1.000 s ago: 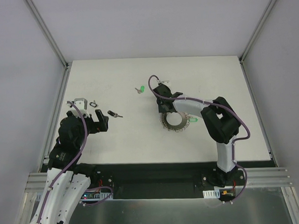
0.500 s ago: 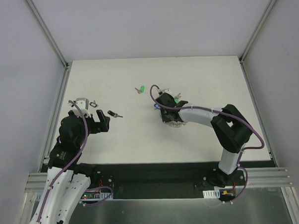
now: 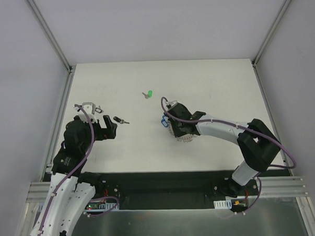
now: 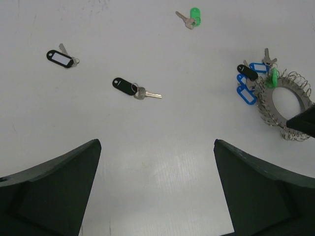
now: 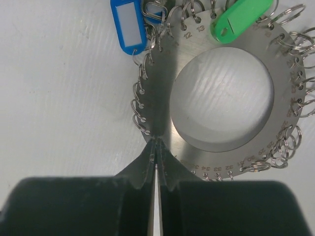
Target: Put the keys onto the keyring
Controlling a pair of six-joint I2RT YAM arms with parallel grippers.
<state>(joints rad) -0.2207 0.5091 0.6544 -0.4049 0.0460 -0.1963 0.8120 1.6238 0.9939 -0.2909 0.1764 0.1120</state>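
Observation:
The keyring (image 5: 160,83), a flat silver disc with small wire loops round its rim, lies on the white table (image 3: 213,84). Blue tags (image 5: 127,22) and a green tag (image 5: 238,17) hang on it. My right gripper (image 5: 156,141) is shut, its tips touching the disc's near rim (image 3: 185,136); whether a loop is pinched does not show. A green-headed key (image 4: 191,17) and a black-headed key (image 4: 134,88) lie loose. My left gripper (image 4: 156,147) is open and empty, hovering short of the black key (image 3: 120,119).
A black tag with a white label (image 4: 60,57) lies at the far left, beside my left arm (image 3: 77,140). The loose green key (image 3: 148,94) sits beyond the keyring. Aluminium frame rails (image 3: 58,117) border the table.
My right arm has swung its gripper round and down to the keyring's near rim, and the gripper has closed. The left arm has hardly moved.

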